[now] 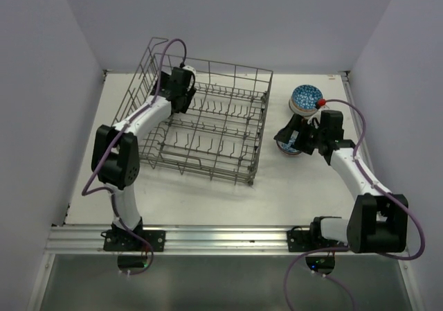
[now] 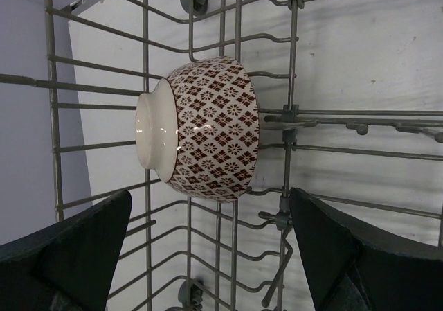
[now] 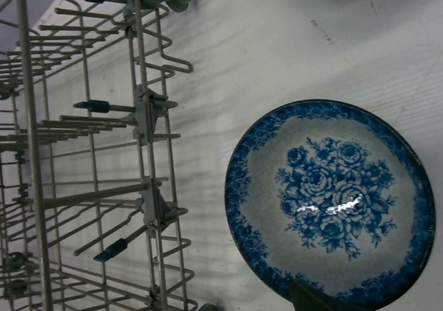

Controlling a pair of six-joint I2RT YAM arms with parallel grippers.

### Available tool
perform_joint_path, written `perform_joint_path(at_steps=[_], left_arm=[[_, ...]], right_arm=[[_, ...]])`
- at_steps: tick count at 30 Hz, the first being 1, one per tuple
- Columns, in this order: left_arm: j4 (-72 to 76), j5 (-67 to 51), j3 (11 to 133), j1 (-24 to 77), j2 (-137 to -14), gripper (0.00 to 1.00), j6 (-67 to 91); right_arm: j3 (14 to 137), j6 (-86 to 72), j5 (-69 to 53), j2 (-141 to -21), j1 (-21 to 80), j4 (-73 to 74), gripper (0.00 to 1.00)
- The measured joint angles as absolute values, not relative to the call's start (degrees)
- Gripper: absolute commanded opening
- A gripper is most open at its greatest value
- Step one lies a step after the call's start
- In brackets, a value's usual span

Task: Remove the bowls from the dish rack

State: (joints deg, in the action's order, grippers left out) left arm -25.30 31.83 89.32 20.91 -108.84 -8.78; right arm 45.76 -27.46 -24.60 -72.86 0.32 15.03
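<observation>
Top view: left end effector [image 1: 185, 95] inside the dish rack's [image 1: 208, 127] far-left corner. Left wrist: it gapes wide before a red-patterned bowl [image 2: 208, 127] lying sideways in the rack, untouched. Right wrist: blue floral bowl [image 3: 329, 200] on the desk [image 3: 277, 61], right of the rack; right end effector spread wide.
</observation>
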Motion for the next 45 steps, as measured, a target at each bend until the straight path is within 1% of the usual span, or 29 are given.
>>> perform_joint_path(at_steps=[6,11,16,23,26,27,29,30,32,33,35,36,37,38,45], left_arm=[[-21.80,33.34,89.25,20.60,-110.50,1.00,-12.27],[-19.11,34.13,89.30,20.05,-112.51,1.00,-14.15],[-18.94,34.17,90.24,19.09,-115.61,1.00,-14.35],[-20.91,34.70,95.37,17.30,-119.85,1.00,-14.04],[-21.78,34.76,96.03,16.86,-120.25,0.90,-14.00],[-21.96,34.74,96.05,16.78,-120.33,0.77,-13.91],[-22.06,34.30,96.05,16.73,-120.49,0.63,-13.58],[-22.04,34.44,96.07,16.80,-120.53,0.48,-13.54],[-21.93,34.59,96.12,16.78,-120.53,0.40,-13.10],[-21.98,34.59,96.12,16.75,-120.53,0.29,-13.06],[-21.96,34.70,96.12,16.75,-120.53,0.18,-13.04],[-21.96,34.74,96.12,16.75,-120.49,0.08,-12.99],[-21.98,34.74,96.12,16.75,-120.42,0.03,-12.88],[-22.00,34.76,96.12,16.73,-120.38,0.00,-12.73],[-22.76,35.29,95.15,16.67,-118.19,0.00,-10.66]], right_arm=[[43.64,-29.91,-29.71,-72.12,0.32,10.68,0.90],[43.55,-31.05,-31.70,-72.90,0.32,8.47,0.90],[43.51,-31.86,-32.97,-73.08,0.32,7.46,0.90],[42.70,-32.80,-34.22,-74.70,0.32,5.34,0.90],[42.70,-32.82,-34.20,-74.74,0.32,5.23,0.90],[42.70,-32.80,-34.20,-74.74,0.32,5.23,0.90],[42.70,-32.80,-34.15,-74.74,0.32,5.28,0.90],[42.70,-32.80,-34.13,-74.74,0.32,5.26,0.91],[42.70,-32.77,-34.11,-74.74,0.32,5.34,0.90],[42.70,-32.77,-34.11,-74.74,0.32,5.32,0.90],[42.70,-32.75,-34.09,-74.74,0.32,5.34,0.90],[42.70,-32.75,-34.09,-74.74,0.32,5.39,0.90],[42.70,-32.73,-34.09,-74.72,0.32,5.43,0.90],[42.70,-32.69,-34.09,-74.72,0.32,5.48,0.90],[42.81,-32.16,-34.04,-74.04,0.32,6.52,0.91]])
